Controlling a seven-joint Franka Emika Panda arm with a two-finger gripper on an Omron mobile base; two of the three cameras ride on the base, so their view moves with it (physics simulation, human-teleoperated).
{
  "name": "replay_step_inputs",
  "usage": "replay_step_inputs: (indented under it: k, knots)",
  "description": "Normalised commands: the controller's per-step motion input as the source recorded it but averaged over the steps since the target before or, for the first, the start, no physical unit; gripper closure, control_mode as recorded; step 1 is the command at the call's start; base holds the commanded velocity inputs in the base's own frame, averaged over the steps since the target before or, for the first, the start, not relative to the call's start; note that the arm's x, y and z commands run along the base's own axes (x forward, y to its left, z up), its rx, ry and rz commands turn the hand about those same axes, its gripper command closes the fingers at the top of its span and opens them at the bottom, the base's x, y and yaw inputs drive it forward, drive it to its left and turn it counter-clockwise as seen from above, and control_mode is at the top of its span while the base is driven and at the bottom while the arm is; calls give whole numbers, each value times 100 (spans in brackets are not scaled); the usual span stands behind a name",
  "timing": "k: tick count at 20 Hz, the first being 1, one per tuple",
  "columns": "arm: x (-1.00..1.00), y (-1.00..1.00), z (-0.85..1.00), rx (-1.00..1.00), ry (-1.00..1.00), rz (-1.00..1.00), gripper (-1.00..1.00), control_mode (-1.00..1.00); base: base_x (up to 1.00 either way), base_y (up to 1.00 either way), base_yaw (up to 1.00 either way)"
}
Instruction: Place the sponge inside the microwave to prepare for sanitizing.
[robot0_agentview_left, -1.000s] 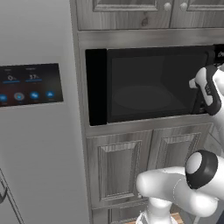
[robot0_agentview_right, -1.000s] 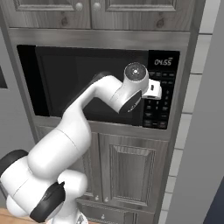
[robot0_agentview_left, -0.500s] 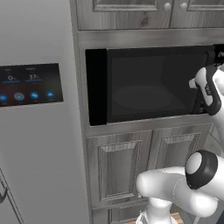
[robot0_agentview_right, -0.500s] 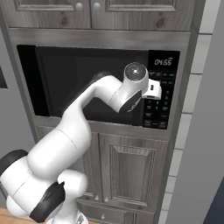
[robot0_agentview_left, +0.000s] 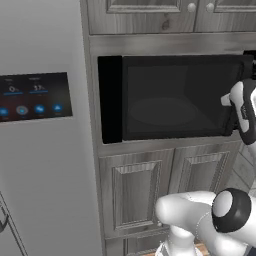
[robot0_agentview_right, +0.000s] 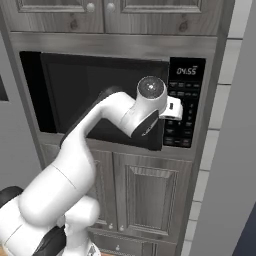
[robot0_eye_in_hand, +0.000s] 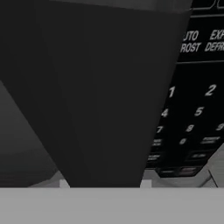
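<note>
Microwave is being faced at centre frame, door slightly ajar; in the hand view its keypad is filling the right side, just ahead of the gripper, whose jaws are being kept pinched narrow.

Microwave right end cut by left base view edge. Keypad partly hidden behind wrist; lower key labels too small to read. Turntable behind dark door glass just a faint oval. Fingertips hidden against microwave handle.
</note>
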Motion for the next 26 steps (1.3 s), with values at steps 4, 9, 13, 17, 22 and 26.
replay_step_inputs:
  k: [4,9,13,17,22,26]
  knots:
    - [-66,31,0,-1,0,0,100,-100,0,0,0]
    - [-37,47,-4,-3,3,0,100,-100,0,0,0]
    - [-24,45,-8,-1,4,0,100,-100,0,0,0]
    - [-21,55,0,-2,2,-5,100,-100,0,0,0]
    - [-17,55,0,-2,3,-11,100,-100,0,0,0]
    - [-19,57,0,-3,3,-14,100,-100,0,0,0]
